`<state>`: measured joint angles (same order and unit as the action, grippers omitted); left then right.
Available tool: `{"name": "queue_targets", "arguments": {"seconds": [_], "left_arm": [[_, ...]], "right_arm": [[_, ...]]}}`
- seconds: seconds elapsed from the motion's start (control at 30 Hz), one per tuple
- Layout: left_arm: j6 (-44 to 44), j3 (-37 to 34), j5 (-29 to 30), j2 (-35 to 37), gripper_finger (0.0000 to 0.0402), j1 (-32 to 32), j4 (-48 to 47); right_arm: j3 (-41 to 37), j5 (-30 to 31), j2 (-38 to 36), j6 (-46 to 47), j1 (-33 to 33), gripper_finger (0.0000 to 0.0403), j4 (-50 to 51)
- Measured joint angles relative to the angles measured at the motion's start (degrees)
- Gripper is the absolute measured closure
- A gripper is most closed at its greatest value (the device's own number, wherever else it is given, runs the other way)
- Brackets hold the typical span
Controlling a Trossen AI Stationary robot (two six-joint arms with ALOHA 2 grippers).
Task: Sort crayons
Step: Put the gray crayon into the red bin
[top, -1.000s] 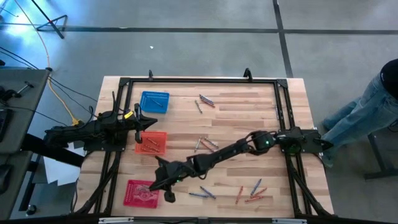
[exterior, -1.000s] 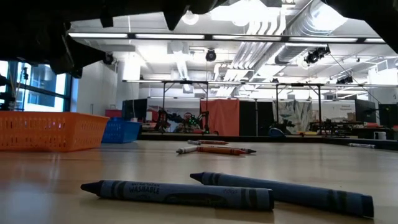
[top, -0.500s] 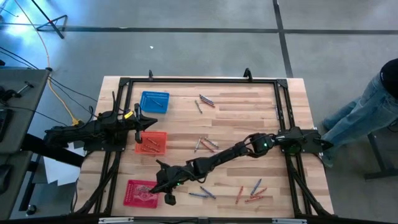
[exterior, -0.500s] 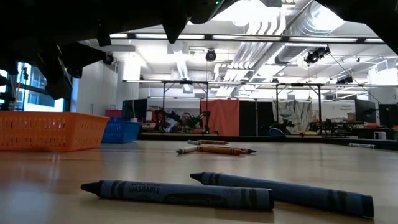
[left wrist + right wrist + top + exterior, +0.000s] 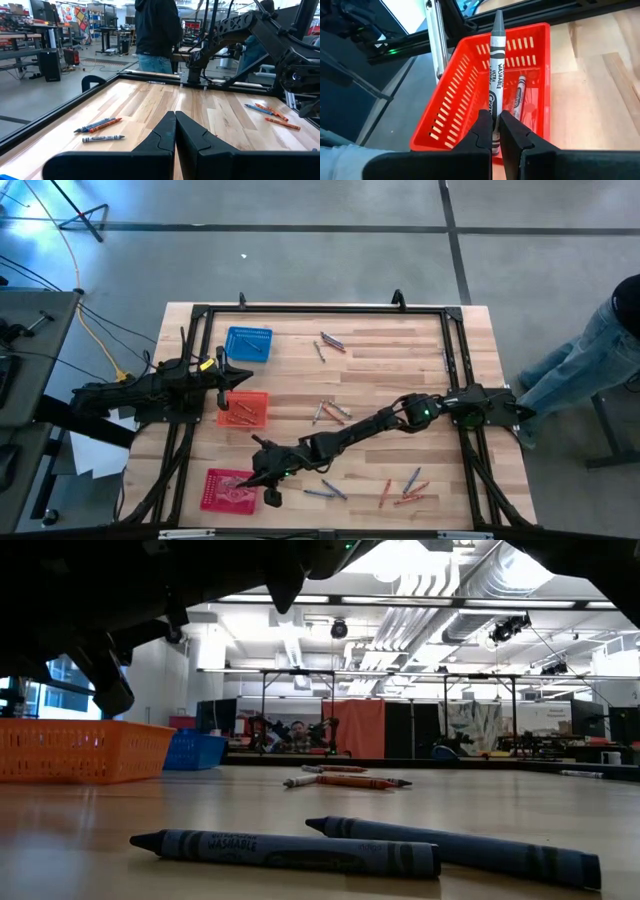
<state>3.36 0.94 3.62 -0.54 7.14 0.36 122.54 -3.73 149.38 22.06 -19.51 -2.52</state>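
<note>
The right gripper (image 5: pixel 492 131), stretched toward the lower left of the high view, is hanging over the red basket (image 5: pixel 470 95) with its jaws clamped on a grey crayon (image 5: pixel 496 75), which is pointing out over the basket's open top; a grey crayon (image 5: pixel 518 97) is already lying inside. So the step in hand looks like the drop of a carried crayon, though a grey one going into a red basket seems a doubtful match. Next, the jaws would need to part over the basket, or carry the crayon elsewhere. Loose crayons (image 5: pixel 405 485) are lying at the lower right of the table. The left gripper (image 5: pixel 175 131) is waiting by the orange basket (image 5: pixel 243 408), fingers pressed together on nothing.
</note>
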Motion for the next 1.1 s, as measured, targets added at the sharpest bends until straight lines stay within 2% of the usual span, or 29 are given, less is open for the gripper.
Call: {"name": "queue_targets", "arguments": {"seconds": [0.13, 0.47, 0.73, 0.93, 1.1], "left_arm": [[0.0, 0.0, 0.0, 0.0, 0.0401, 0.0, 0.0], [0.0, 0.0, 0.0, 0.0, 0.0401, 0.0, 0.0], [0.0, 0.0, 0.0, 0.0, 0.0401, 0.0, 0.0], [0.0, 0.0, 0.0, 0.0, 0.0401, 0.0, 0.0], [0.0, 0.0, 0.0, 0.0, 0.0401, 0.0, 0.0]], "right_arm": [[0.0, 0.7, 0.0, -0.3, 0.0, 0.0388, -0.1], [0.0, 0.7, 0.0, -0.7, 0.0, 0.0305, -0.3], [0.0, 1.4, 0.0, -1.9, 0.0, 0.0299, -1.2], [-0.1, 10.1, -2.8, -6.8, -0.7, 0.0306, 3.1], [0.0, 19.2, -6.8, -12.5, -2.5, 0.0306, 11.2]]}}
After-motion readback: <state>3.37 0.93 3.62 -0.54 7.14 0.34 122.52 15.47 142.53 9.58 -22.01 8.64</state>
